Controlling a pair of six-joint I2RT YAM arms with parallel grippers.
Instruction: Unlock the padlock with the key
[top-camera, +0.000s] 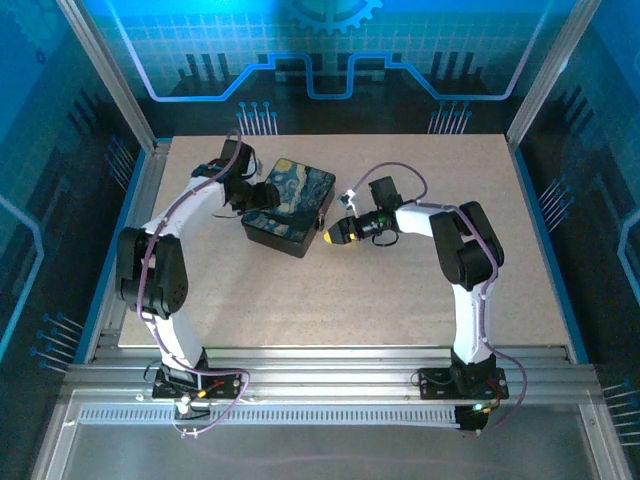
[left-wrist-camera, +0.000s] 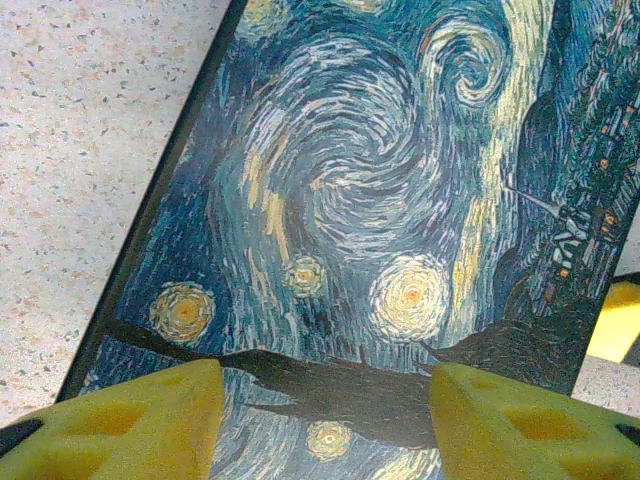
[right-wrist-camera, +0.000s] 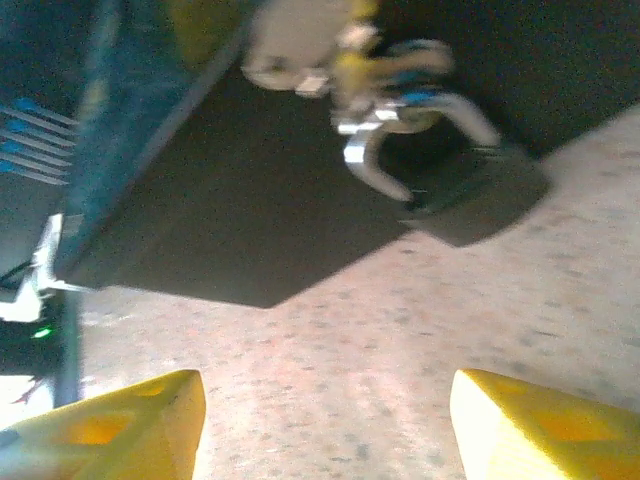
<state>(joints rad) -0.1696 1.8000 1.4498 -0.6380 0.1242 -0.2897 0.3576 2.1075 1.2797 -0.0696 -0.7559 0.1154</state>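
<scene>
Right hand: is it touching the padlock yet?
Apart. The right wrist view shows bare table between the open right hand and the padlock hanging on the box.

Blue circuit-patterned walls (top-camera: 450, 40) enclose a beige speckled table (top-camera: 380, 300), aluminium-framed.

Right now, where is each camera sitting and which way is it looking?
Top external: above and behind, looking down on the table; left arm and right arm show.
Left wrist: on the left gripper, looking down at the painted box; its yellow fingertips show.
Right wrist: low on the right gripper, facing the box's side; its fingertips show.
All three share the painted box.
</scene>
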